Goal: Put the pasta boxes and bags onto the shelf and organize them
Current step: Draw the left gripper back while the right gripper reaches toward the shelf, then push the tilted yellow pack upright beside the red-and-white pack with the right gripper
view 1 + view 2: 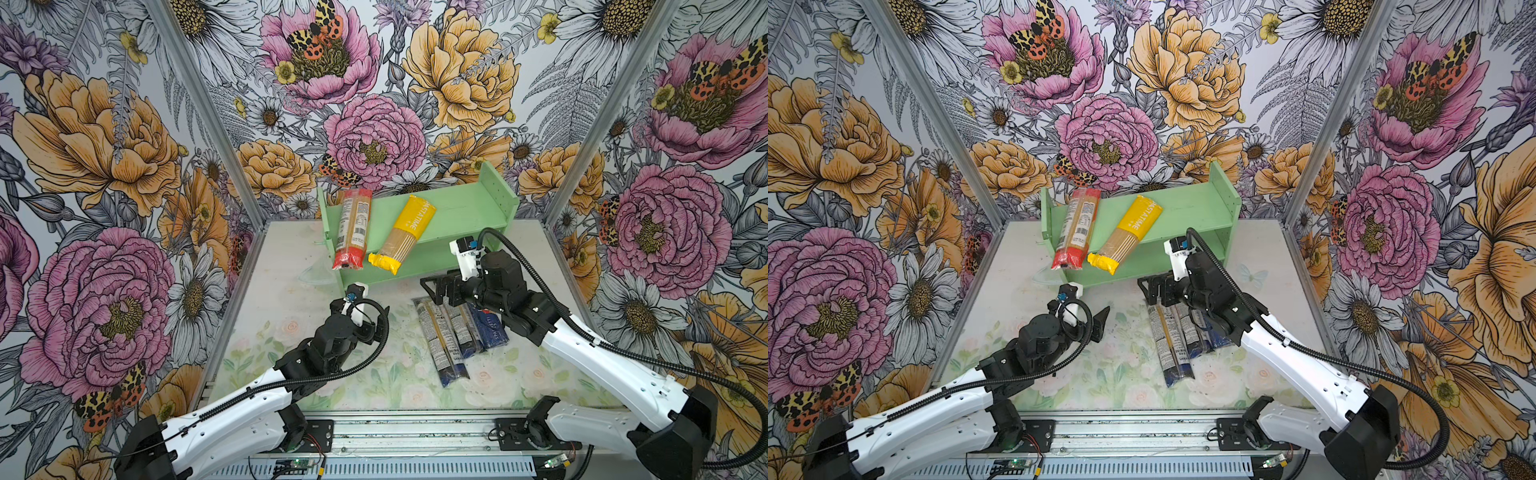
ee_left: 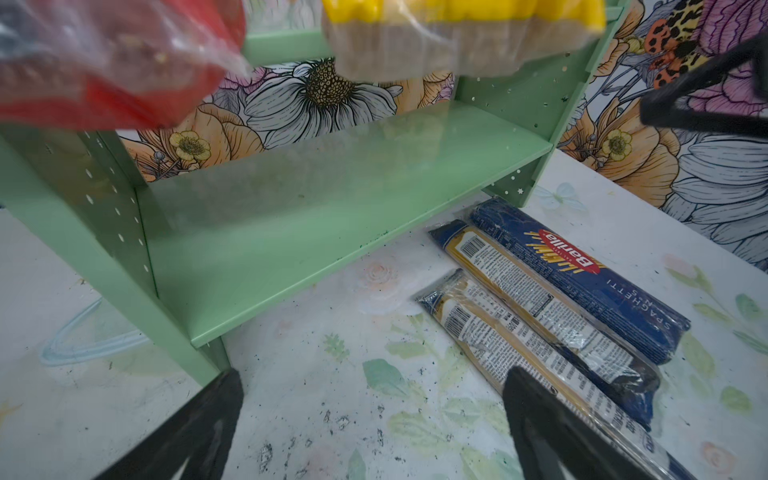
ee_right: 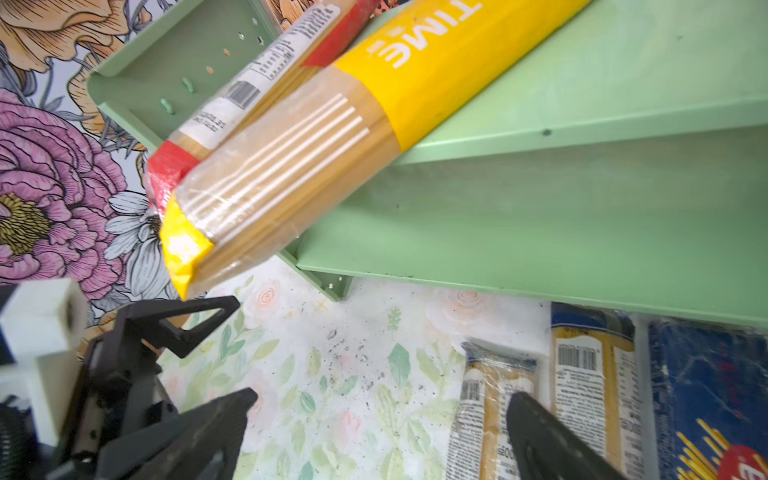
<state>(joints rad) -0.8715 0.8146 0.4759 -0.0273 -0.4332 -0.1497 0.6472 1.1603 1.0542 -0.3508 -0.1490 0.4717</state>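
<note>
The mint-green shelf (image 1: pixel 469 208) (image 2: pixel 332 199) stands at the back of the table. A red-ended clear bag (image 1: pixel 353 228) and a yellow bag (image 1: pixel 411 220) lie slanted across its top tier, their near ends overhanging the front. On the table before the shelf lie two blue-ended clear bags (image 2: pixel 498 340) (image 2: pixel 540 299) and the dark blue Barilla box (image 2: pixel 582 274), side by side. My left gripper (image 2: pixel 374 374) is open and empty over bare table, left of these packs. Open too, my right gripper (image 3: pixel 382 397) hovers above the packs' far ends, one finger over a clear bag (image 3: pixel 482 415).
The shelf's lower tier (image 3: pixel 540 232) holds nothing. Flowered walls close the cell at the back and both sides. A metal rail (image 1: pixel 415 436) runs along the front edge. The two grippers are close together in front of the shelf.
</note>
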